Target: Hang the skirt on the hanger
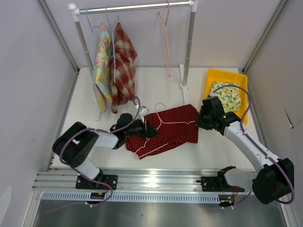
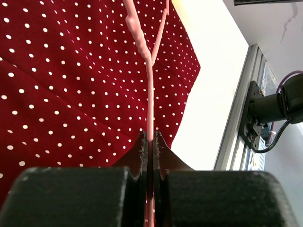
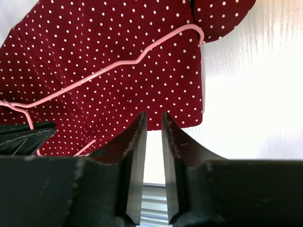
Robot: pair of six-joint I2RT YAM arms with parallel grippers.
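The left tool (image 2: 150,138) is clamped on the thin wire of the pink hanger (image 2: 150,94), which lies across the red dotted skirt (image 2: 71,85). The skirt is spread flat on the worktop (image 1: 156,85) between the two arms. The hanger's long axis runs across it, from the left tool toward the right tool (image 3: 152,116). That tool's jaws stand narrowly apart, holding nothing, just off the skirt's right edge. The right arm seems nearer that edge, with the cloth to its left.

Matt dotted cloth skirt (image 1: 170,130); glossy plastic-coated hanger (image 2: 150,94); smooth white table (image 1: 156,90).
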